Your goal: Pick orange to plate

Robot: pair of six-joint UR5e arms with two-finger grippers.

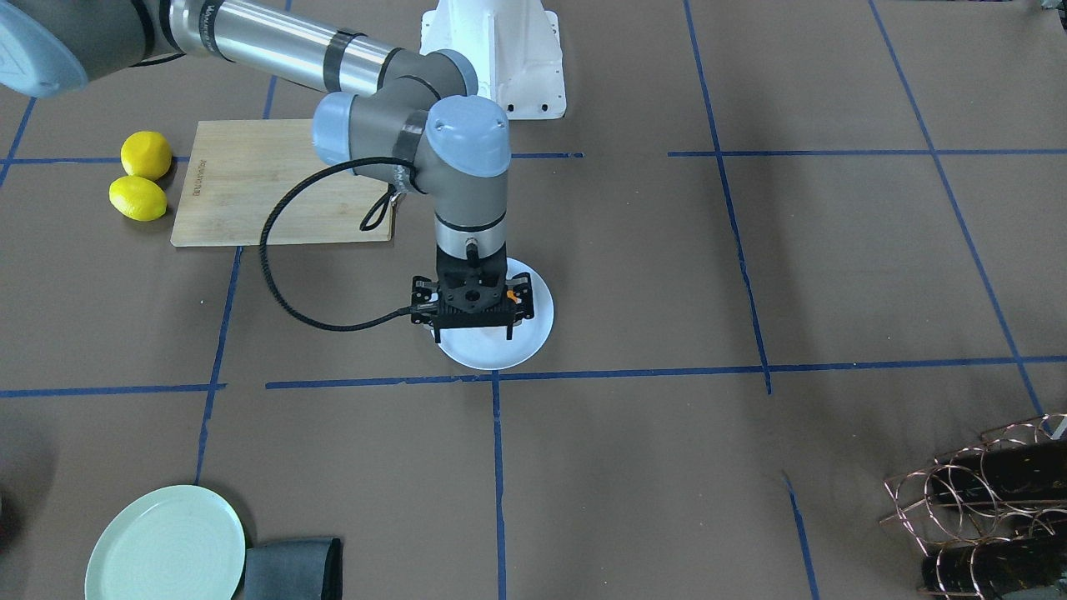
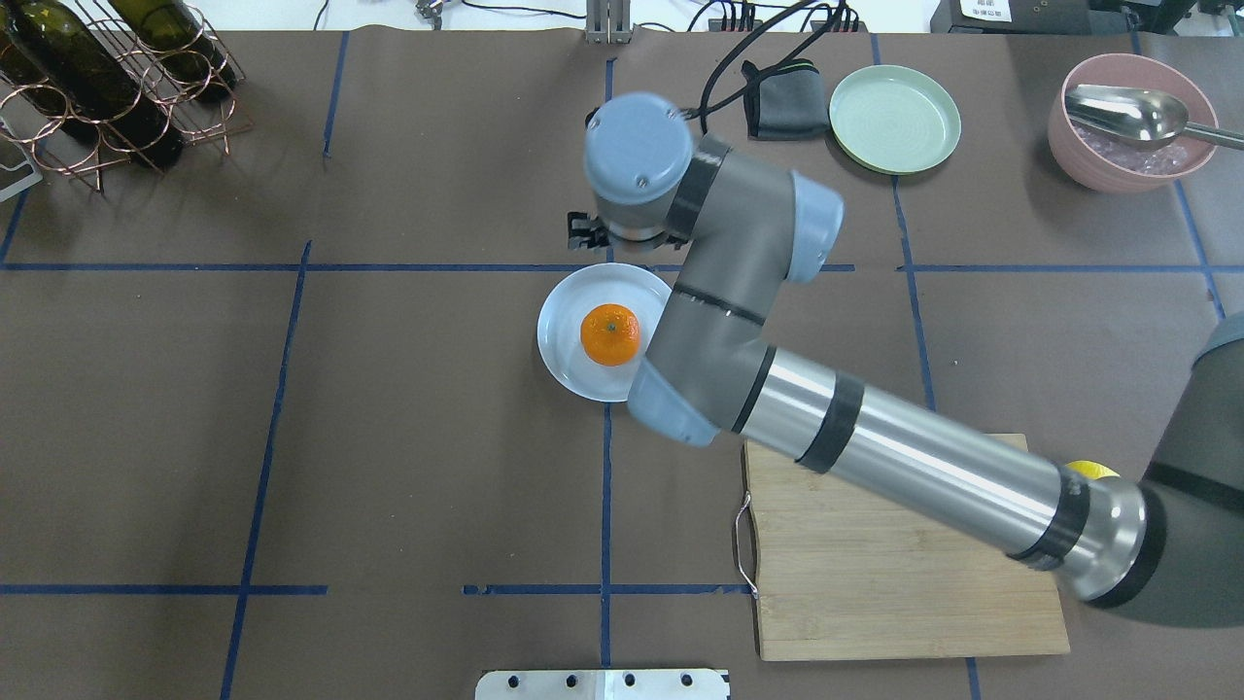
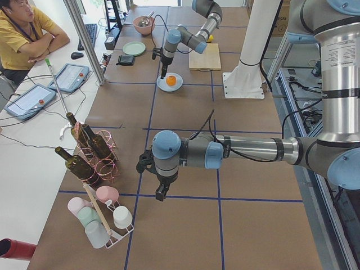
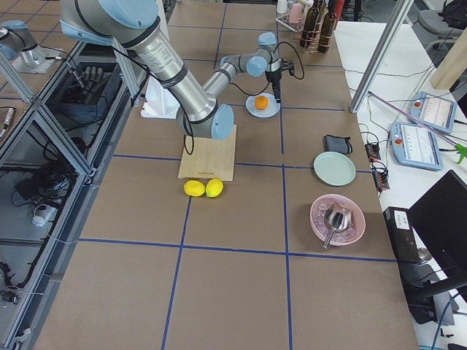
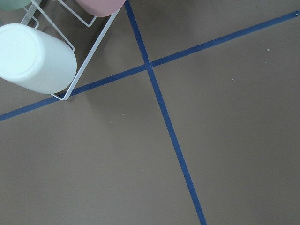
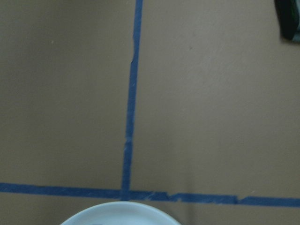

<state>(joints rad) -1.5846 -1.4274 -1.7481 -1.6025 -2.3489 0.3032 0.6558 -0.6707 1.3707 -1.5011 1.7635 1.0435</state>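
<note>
The orange (image 2: 610,334) rests in the middle of the white plate (image 2: 562,335) at the table's centre, free of any gripper. My right gripper (image 1: 473,335) hangs above the plate's far side, pointing down, its fingers (image 1: 510,332) spread and empty. In the front-facing view the wrist hides the orange. The right wrist view catches only the plate's rim (image 6: 117,213) at its bottom edge. My left gripper (image 3: 161,193) hovers over bare table far from the plate, beside a cup rack (image 5: 37,56). The left gripper is open.
Two yellow lemons (image 1: 146,154) lie beside a wooden cutting board (image 1: 275,183). A pale green plate (image 2: 894,119) and a dark cloth (image 2: 785,97) sit at the far edge, with a pink bowl holding a spoon (image 2: 1132,122). A bottle rack (image 2: 107,87) occupies the far left corner.
</note>
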